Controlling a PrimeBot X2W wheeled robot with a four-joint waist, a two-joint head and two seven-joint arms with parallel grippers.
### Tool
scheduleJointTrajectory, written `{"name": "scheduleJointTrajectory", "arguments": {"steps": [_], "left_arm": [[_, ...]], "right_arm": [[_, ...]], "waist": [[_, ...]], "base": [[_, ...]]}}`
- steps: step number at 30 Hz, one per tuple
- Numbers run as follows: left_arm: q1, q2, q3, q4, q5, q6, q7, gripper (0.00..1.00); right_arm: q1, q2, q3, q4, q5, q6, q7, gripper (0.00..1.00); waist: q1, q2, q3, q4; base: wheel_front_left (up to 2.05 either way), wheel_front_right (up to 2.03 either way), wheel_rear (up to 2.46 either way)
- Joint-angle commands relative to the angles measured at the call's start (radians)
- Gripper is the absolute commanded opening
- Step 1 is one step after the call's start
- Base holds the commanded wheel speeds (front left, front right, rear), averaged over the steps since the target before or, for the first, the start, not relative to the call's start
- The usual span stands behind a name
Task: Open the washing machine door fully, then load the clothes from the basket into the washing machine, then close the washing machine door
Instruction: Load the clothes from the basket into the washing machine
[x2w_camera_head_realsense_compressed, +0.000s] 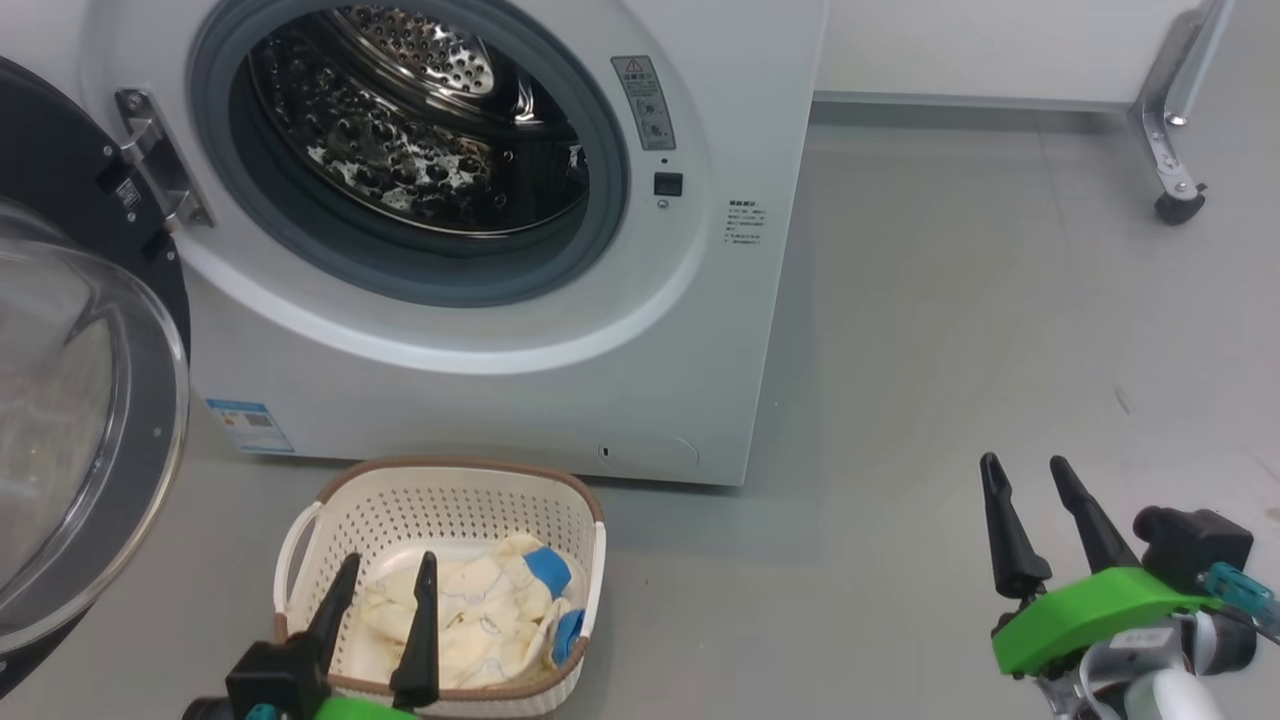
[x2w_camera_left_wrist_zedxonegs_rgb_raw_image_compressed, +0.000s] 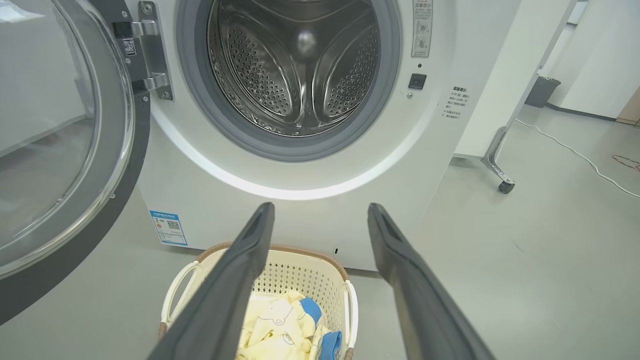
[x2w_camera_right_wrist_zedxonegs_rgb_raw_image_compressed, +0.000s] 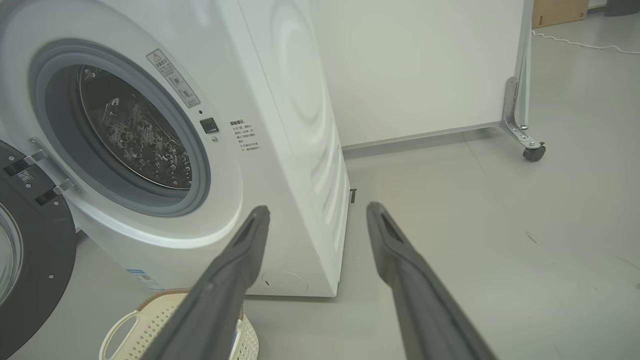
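Observation:
The white washing machine (x2w_camera_head_realsense_compressed: 480, 400) stands with its door (x2w_camera_head_realsense_compressed: 90, 400) swung wide to the left and its steel drum (x2w_camera_head_realsense_compressed: 420, 130) exposed. On the floor in front sits the cream basket (x2w_camera_head_realsense_compressed: 450, 505), holding the pale yellow clothes (x2w_camera_head_realsense_compressed: 470, 615) with blue cuffs. My left gripper (x2w_camera_head_realsense_compressed: 388, 570) hovers open above the basket's near side, nothing between its fingers. In the left wrist view the basket (x2w_camera_left_wrist_zedxonegs_rgb_raw_image_compressed: 300, 272) and clothes (x2w_camera_left_wrist_zedxonegs_rgb_raw_image_compressed: 280, 325) lie below the open left gripper (x2w_camera_left_wrist_zedxonegs_rgb_raw_image_compressed: 320, 215). My right gripper (x2w_camera_head_realsense_compressed: 1025, 475) is open over bare floor to the right, also seen as the right gripper (x2w_camera_right_wrist_zedxonegs_rgb_raw_image_compressed: 317, 215).
A white panel on a metal leg with a caster (x2w_camera_head_realsense_compressed: 1180, 205) stands at the back right. Grey floor (x2w_camera_head_realsense_compressed: 950, 350) spreads to the right of the washer. A white cable (x2w_camera_left_wrist_zedxonegs_rgb_raw_image_compressed: 575, 152) runs across the floor farther off.

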Motion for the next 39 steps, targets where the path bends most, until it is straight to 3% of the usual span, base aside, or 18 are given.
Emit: {"name": "scheduleJointTrajectory", "arguments": {"steps": [1,13,28,39], "left_arm": [[-0.061,0.003,0.032,-0.021,0.011,0.006,-0.001,1.00],[-0.203,-0.018,0.028,0.123,0.002,0.010,0.026,1.00],[-0.549,-0.011,-0.004,0.560,0.017,-0.079,0.045,1.00],[-0.767,0.024,-0.042,0.926,0.024,-0.140,0.175,1.00]], "right_arm": [[-0.048,-0.013,0.019,-0.042,-0.006,0.010,0.002,1.00],[-0.122,-0.047,0.010,-0.063,-0.019,0.010,0.016,1.00],[-0.223,-0.090,0.034,-0.087,-0.019,0.010,0.012,1.00],[-0.271,-0.094,0.064,-0.094,-0.026,0.010,-0.007,1.00]], "waist": [[0.0000,0.0000,0.026,-0.005],[0.0000,0.0000,0.271,-0.043],[0.0000,0.0000,0.570,-0.098],[0.0000,0.0000,0.718,-0.163]], "base": [[0.00,0.00,0.00],[0.00,0.00,0.00],[0.00,0.00,0.00],[0.00,0.00,0.00]]}}
